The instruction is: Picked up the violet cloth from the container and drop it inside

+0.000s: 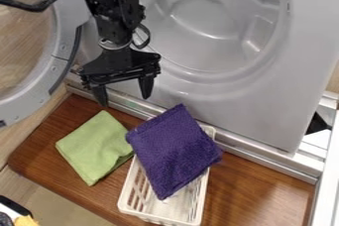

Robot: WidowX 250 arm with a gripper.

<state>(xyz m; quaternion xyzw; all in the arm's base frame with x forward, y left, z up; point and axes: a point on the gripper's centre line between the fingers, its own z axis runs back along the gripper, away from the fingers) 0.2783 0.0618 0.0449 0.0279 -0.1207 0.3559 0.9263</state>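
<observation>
One violet cloth [173,150] is lying below and right of the claw [123,97], which is hanging wide open; a white basket [157,218] is holding the cloth, its edges overhanging.

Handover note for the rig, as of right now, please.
Gripper: open, holding nothing, over the board's back edge, up-left of the violet cloth.
Violet cloth: lying across the white basket, overhanging its sides.
Drum: behind the basket, door swung open at the left.
Green cloth: on the board, left of the basket; not part of the job.
Done: no pick yet.
Left: grasp violet cloth, lift it off the basket, drop it inside, presumably the drum.
</observation>
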